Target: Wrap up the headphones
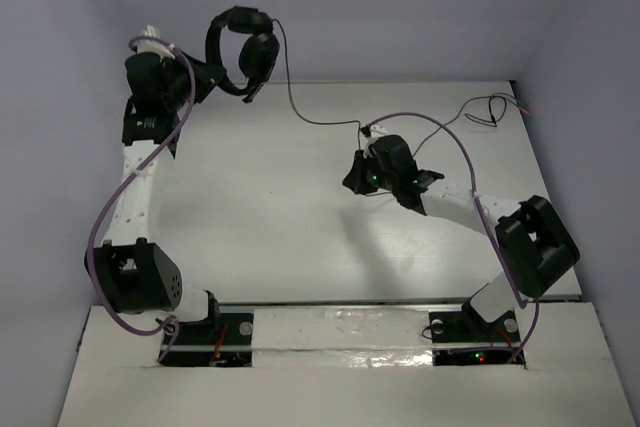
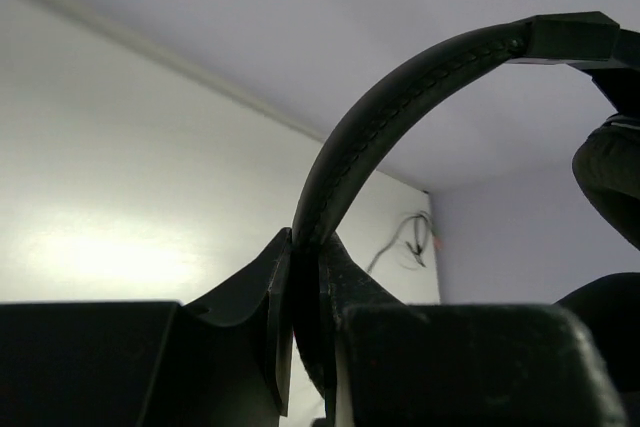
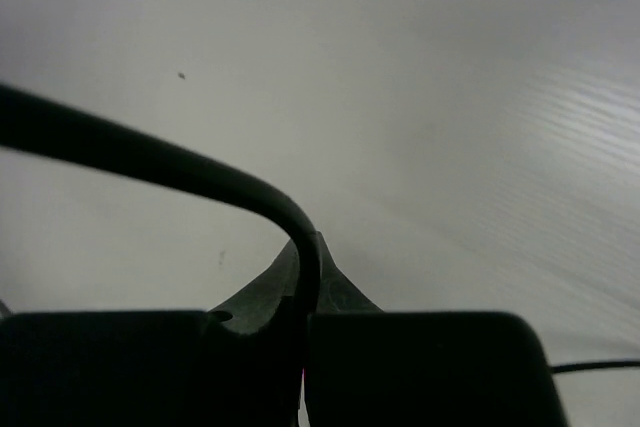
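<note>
Headphones (image 1: 245,47) hang in the air over the far left corner of the table (image 1: 270,237), and from my screen I see the left gripper (image 1: 210,65) carrying them by the headband (image 2: 400,97). In the left wrist view its fingers (image 2: 270,287) are pinched tight on the lower end of that padded arc, with an earcup (image 2: 612,182) showing at the right edge.

The thin black cable (image 1: 320,119) drops from the earcups and runs right, above the table, to the right gripper (image 1: 367,133) near mid-table. In the right wrist view that gripper is fully closed with the cable clamped between its tips, the cord bending over from the left and down into them. Past the right gripper, the rest of the cable trails to the far right corner, where it lies in loose loops (image 1: 490,107) on the table.
</note>
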`<state>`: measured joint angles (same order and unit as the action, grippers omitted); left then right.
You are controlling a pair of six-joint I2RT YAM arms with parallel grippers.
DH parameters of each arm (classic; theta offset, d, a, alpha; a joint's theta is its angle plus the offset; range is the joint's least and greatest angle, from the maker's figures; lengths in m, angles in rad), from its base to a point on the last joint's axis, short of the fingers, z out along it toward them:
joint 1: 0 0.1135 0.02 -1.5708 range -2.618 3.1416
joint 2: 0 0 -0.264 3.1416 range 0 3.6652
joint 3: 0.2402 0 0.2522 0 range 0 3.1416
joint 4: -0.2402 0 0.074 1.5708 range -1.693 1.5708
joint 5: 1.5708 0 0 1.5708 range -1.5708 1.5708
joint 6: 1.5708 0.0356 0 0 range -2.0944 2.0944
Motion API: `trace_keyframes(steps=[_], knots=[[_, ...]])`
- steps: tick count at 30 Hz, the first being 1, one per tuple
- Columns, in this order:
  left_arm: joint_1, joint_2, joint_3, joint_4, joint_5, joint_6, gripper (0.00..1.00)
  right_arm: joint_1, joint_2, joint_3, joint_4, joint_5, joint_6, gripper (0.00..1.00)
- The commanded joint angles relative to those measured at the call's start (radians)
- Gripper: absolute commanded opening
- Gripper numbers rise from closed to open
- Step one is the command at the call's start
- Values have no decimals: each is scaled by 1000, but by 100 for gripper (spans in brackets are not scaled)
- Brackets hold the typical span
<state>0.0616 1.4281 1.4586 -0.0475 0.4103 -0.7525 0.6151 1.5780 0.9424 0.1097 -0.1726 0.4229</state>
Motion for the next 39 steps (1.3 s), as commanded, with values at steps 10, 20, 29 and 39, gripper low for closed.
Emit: trace_keyframes(steps=[10, 20, 29, 39], knots=[[-14, -46, -308, 327, -122, -117, 0, 159, 53, 219, -505, 404, -45, 0], [-221, 43, -300, 198, -479, 107, 0, 445, 27, 547, -764, 490, -170, 0], [-331, 19, -332, 156, -564, 226, 0, 460, -7, 729, -854, 625, -257, 0], [-460, -35, -428, 153, -421, 321, 0, 385, -10, 802, -799, 772, -406, 0]])
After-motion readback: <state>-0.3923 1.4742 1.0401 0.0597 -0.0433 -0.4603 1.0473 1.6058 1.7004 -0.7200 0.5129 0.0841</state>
